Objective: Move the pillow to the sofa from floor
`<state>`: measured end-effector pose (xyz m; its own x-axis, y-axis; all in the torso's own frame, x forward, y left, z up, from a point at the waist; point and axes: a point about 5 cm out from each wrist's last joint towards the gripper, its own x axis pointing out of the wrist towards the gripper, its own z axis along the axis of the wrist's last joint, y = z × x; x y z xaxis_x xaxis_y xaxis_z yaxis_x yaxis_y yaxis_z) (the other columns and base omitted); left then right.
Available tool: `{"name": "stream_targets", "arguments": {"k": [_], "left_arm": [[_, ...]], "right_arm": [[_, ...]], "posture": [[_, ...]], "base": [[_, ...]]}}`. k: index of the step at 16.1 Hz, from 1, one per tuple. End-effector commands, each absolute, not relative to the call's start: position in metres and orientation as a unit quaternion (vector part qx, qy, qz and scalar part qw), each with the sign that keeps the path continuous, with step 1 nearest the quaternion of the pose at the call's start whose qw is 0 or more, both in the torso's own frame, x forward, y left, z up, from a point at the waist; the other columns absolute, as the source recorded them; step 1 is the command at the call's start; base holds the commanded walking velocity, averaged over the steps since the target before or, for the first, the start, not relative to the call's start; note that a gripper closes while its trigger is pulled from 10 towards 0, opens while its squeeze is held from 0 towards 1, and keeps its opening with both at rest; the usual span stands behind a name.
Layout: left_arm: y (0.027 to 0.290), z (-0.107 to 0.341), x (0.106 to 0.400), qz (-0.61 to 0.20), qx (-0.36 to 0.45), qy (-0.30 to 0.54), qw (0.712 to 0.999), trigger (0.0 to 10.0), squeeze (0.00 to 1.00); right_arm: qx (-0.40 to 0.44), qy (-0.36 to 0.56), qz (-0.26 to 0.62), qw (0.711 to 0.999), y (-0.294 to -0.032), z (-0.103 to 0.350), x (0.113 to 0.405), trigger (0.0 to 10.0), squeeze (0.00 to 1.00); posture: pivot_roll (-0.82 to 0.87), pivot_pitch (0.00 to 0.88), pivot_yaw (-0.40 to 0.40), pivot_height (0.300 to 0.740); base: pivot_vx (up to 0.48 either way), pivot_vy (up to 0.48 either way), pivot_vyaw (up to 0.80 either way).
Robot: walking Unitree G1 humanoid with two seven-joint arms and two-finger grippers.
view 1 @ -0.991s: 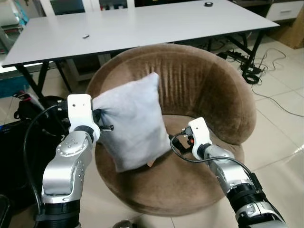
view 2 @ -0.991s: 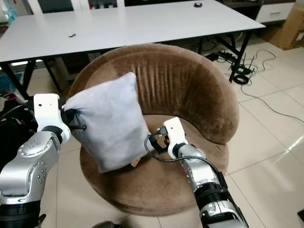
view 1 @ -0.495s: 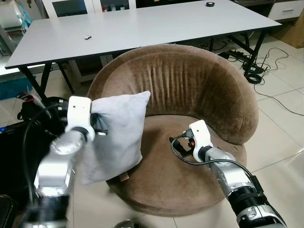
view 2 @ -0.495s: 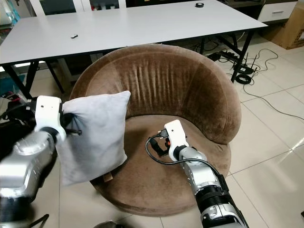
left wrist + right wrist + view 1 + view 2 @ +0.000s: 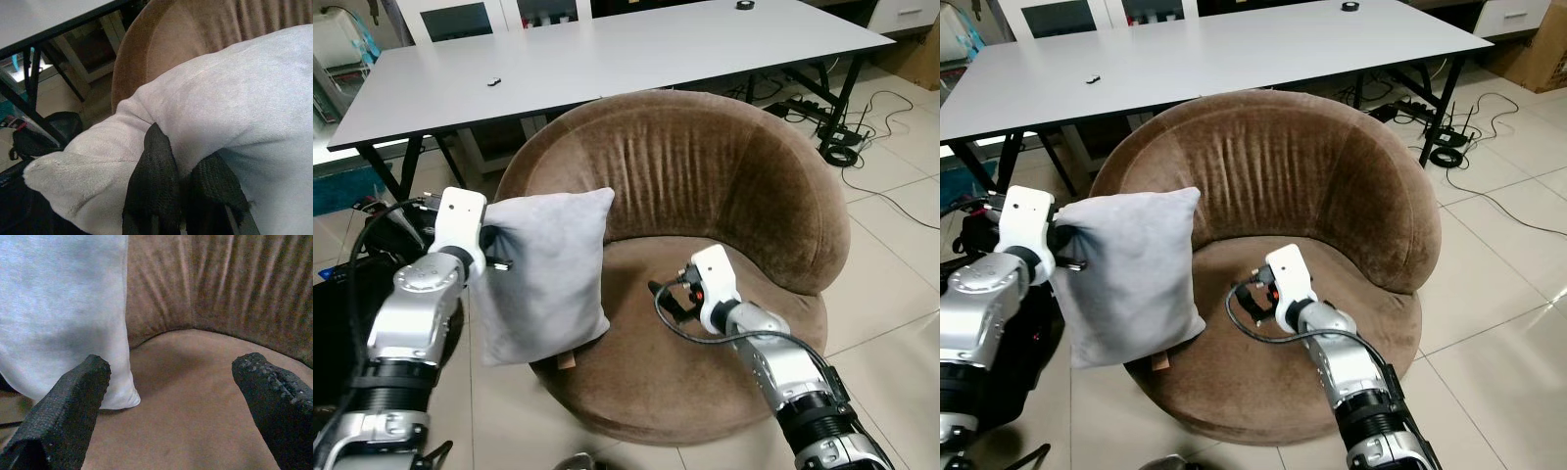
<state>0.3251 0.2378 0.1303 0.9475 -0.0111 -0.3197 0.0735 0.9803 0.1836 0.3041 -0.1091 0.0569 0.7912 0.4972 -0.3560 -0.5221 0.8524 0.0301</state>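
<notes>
Right gripper (image 5: pixel 171 396) hovers low over the seat, fingers (image 5: pixel 63 401) spread wide with nothing between them, the pillow's bottom corner just off to its left. Left gripper (image 5: pixel 183 188) is clamped tight on a bunched top corner of the grey pillow (image 5: pixel 548 269), fabric puckered around both fingers. The pillow hangs from that pinch, its lower edge appearing to rest at the left front rim of the brown round sofa (image 5: pixel 734 186), half over the seat and half over the floor. Beyond the sofa's curved back stands the white table (image 5: pixel 607 59).

This looks like the placing step, nearly done but not settled. The next move calls for carrying the pillow rightward and inward, toward the backrest, before letting the corner go, or it may slide off the rim.

Against a second ago, the pillow has swung from mid-seat out to the left edge, and the right gripper still sits free.
</notes>
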Motion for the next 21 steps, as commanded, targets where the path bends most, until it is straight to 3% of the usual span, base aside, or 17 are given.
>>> {"name": "stream_targets", "arguments": {"k": [1,8,14,21], "left_arm": [[0.239,0.138,0.328,-0.016,0.096,0.132,0.986,10.0,0.00],[0.233,0.134,0.323,-0.023,0.101,0.132,0.986,10.0,0.00],[0.236,0.133,0.323,-0.022,0.114,0.138,0.984,10.0,0.00],[0.235,0.134,0.325,-0.022,0.113,0.135,0.984,10.0,0.00]], "right_arm": [[-0.039,0.180,0.262,0.947,-0.108,0.061,0.307,10.0,0.00],[-0.019,0.169,0.266,0.949,-0.103,0.064,0.308,10.0,0.00],[-0.020,0.176,0.266,0.948,-0.101,0.059,0.302,10.0,0.00],[-0.019,0.176,0.273,0.946,-0.099,0.057,0.296,10.0,0.00]], "posture": [[-0.10,0.000,0.106,0.740],[-0.08,0.000,0.104,0.740],[-0.08,0.000,0.108,0.685],[-0.09,0.000,0.111,0.685]], "base": [[0.000,0.000,0.00],[0.000,0.000,0.00],[0.000,0.000,0.00],[0.000,0.000,0.00]]}}
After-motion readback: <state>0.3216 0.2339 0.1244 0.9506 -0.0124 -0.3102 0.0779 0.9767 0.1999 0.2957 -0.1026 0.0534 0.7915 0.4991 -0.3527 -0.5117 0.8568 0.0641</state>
